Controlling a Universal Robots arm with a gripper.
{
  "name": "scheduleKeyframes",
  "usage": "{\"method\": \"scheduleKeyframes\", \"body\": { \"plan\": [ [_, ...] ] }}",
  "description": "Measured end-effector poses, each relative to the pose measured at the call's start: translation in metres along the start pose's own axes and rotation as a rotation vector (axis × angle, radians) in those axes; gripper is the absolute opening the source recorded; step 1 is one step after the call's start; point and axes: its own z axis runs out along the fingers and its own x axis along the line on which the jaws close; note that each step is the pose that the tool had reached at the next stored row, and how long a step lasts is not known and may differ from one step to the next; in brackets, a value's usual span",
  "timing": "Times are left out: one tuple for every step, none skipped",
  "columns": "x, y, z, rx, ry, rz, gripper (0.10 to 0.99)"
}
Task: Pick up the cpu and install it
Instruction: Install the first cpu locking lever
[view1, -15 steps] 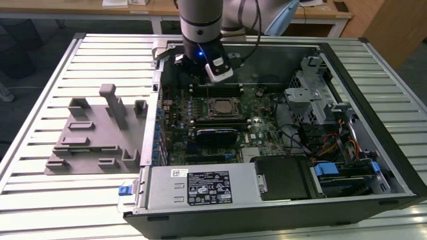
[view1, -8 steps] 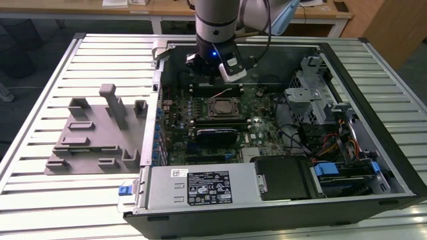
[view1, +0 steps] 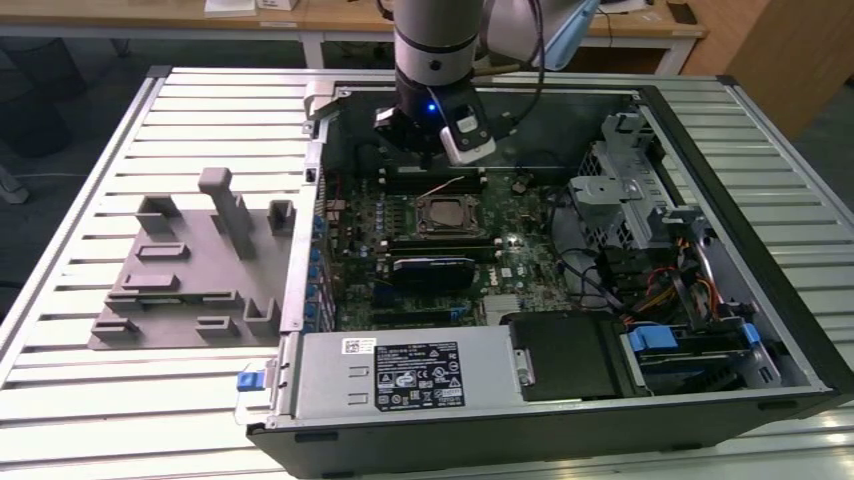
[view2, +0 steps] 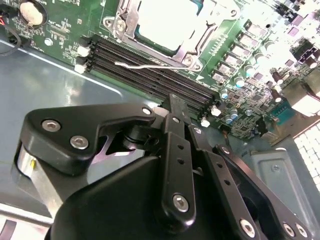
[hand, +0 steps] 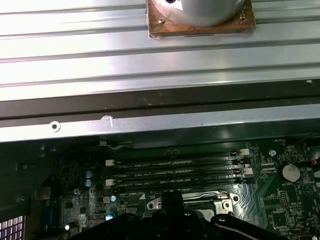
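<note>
The cpu is sitting in the square socket near the middle of the green motherboard, inside the open computer case; in the second wrist view its pale metal top is showing inside the socket's metal frame. The pincer is hanging above the board just beyond the socket, over the long black memory slots, and is not touching the chip. Its fingers are pressed together; in the second wrist view its black linkage is covering the tips. In the first wrist view the memory slots are lying between the socket and the case wall. The case is resting on a ribbed metal worktop, and a grey tray is standing beside it on the exterior view's left.
</note>
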Motion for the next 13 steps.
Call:
{"method": "scheduleKeyframes", "body": {
  "plan": [
    [0.0,-0.0001,0.0002,0.002,-0.0033,0.004,0.106],
    [0.0,-0.0002,0.0005,0.004,-0.0079,0.008,0.106],
    [0.0,-0.0003,0.001,0.005,-0.0146,0.012,0.106],
    [0.0001,-0.0005,0.0015,0.006,-0.0214,0.017,0.106],
    [0.0,-0.0007,0.0021,0.007,-0.0281,0.021,0.106],
    [0.0001,-0.0008,0.0028,0.007,-0.0354,0.026,0.106],
    [0.0001,-0.001,0.0033,0.007,-0.0422,0.03,0.106],
    [0.0001,-0.0011,0.0039,0.008,-0.049,0.033,0.106],
    [0.0,-0.0012,0.0045,0.008,-0.0558,0.037,0.106],
    [0.0,-0.0014,0.0051,0.009,-0.0626,0.041,0.106],
    [0.0,-0.0016,0.0058,0.01,-0.0687,0.045,0.106],
    [0.0,-0.0018,0.0065,0.011,-0.0745,0.049,0.106],
    [0.0001,-0.002,0.0073,0.013,-0.0796,0.054,0.106]
  ]
}}
